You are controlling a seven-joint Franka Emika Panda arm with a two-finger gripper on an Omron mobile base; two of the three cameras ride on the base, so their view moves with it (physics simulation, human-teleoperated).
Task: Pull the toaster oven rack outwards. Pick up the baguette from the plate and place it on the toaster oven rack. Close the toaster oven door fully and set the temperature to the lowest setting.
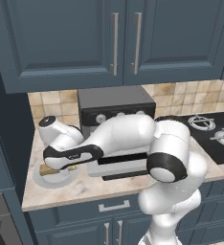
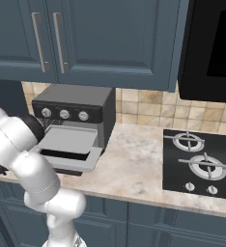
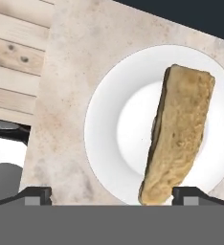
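Note:
The baguette lies tilted across the white plate, with its lower end between my fingertips. My gripper is open and hangs just above the bread. From the left base view the gripper points down at the baguette on the plate, at the counter's left end. To the right of the plate stands the toaster oven. Its door is folded down and the pale rack is drawn out over it. My arm hides part of the oven front.
A black gas hob fills the right part of the counter. Blue wall cabinets hang close above the oven. The counter's front edge runs beside the plate, with wooden floor below. A dark appliance hangs at the upper right.

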